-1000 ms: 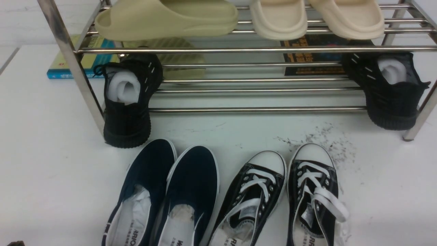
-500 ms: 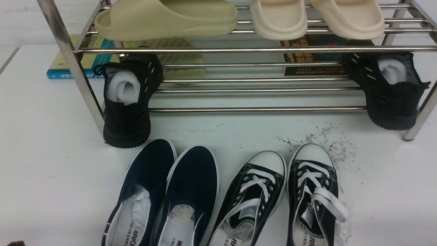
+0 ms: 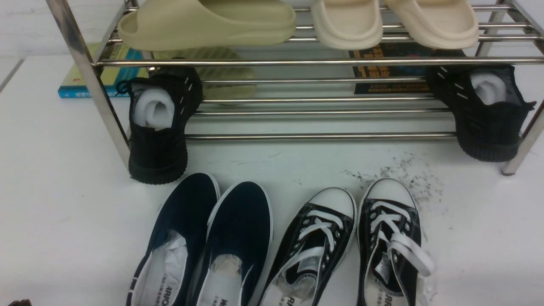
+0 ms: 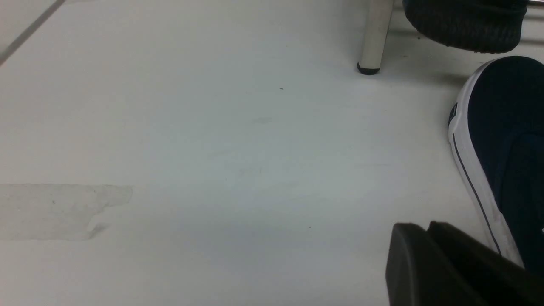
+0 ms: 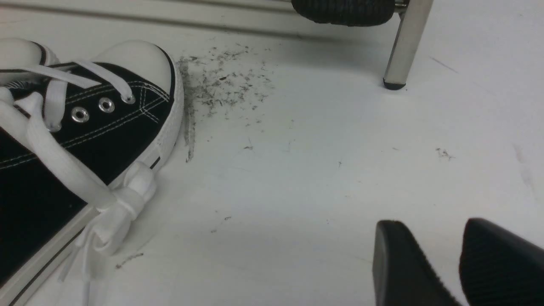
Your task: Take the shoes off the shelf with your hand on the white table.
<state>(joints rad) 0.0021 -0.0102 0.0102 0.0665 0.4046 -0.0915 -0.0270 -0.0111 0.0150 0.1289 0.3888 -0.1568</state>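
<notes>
The pair of navy blue slip-on shoes (image 3: 212,229) lies side by side on the white table (image 3: 63,191), toes toward the chrome shelf (image 3: 297,62), with crumpled paper in their openings. The left wrist view shows one navy toe (image 4: 505,127) close beside my left gripper (image 4: 420,225). Its two black fingers lie together with no gap and nothing between them. My right gripper (image 5: 433,223) hovers over bare table with its fingers apart, empty, to the right of the lace-up sneakers. Neither gripper's jaws show in the front view.
A black-and-white lace-up pair (image 3: 352,242) lies right of the navy pair. Black knit sneakers (image 3: 159,127) (image 3: 484,114) hang at both ends of the lower tier. Beige slides (image 3: 208,23) rest on top. Shelf legs (image 4: 374,38) (image 5: 403,46) stand nearby. Books (image 3: 106,72) lie behind.
</notes>
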